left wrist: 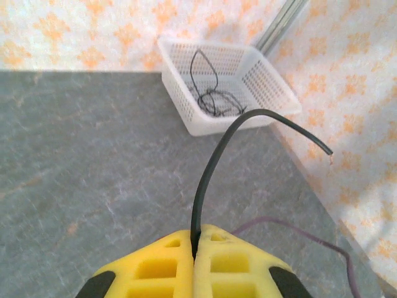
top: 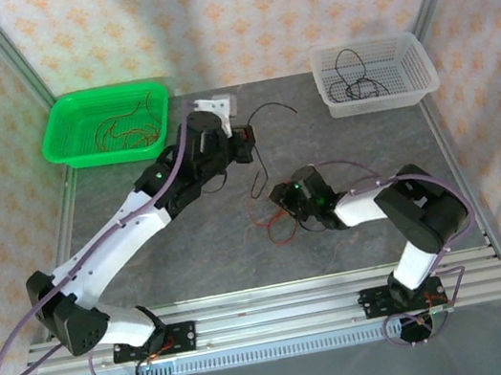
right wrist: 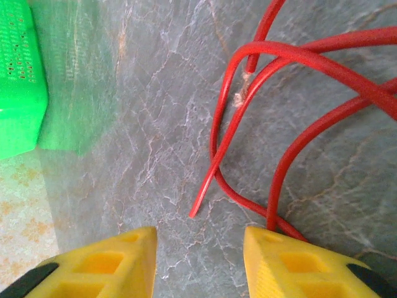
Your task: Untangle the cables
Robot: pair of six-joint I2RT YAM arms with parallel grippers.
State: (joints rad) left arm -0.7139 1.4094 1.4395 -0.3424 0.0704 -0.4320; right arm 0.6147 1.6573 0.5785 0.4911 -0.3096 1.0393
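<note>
My left gripper (top: pixel 243 142) (left wrist: pixel 197 239) is shut on a black cable (left wrist: pixel 211 161) that rises from between its yellow fingers and curves right to a cut end. In the top view that black cable (top: pixel 267 107) arcs toward the table's back, and its other part hangs down toward the middle. A loose tangle of red cables (top: pixel 277 226) (right wrist: pixel 248 124) lies on the grey table. My right gripper (top: pixel 279 204) (right wrist: pixel 200 239) stands open just over it. A red cut end points into the gap, and another red strand runs under the right finger (right wrist: pixel 291 261).
A green basket (top: pixel 64 147) (right wrist: pixel 18 93) at the back left holds red cables (top: pixel 124 132). A white basket (top: pixel 417 85) (left wrist: pixel 186 118) at the back right holds black cables (top: pixel 354 87) (left wrist: pixel 211 99). Metal frame posts stand at the table's corners.
</note>
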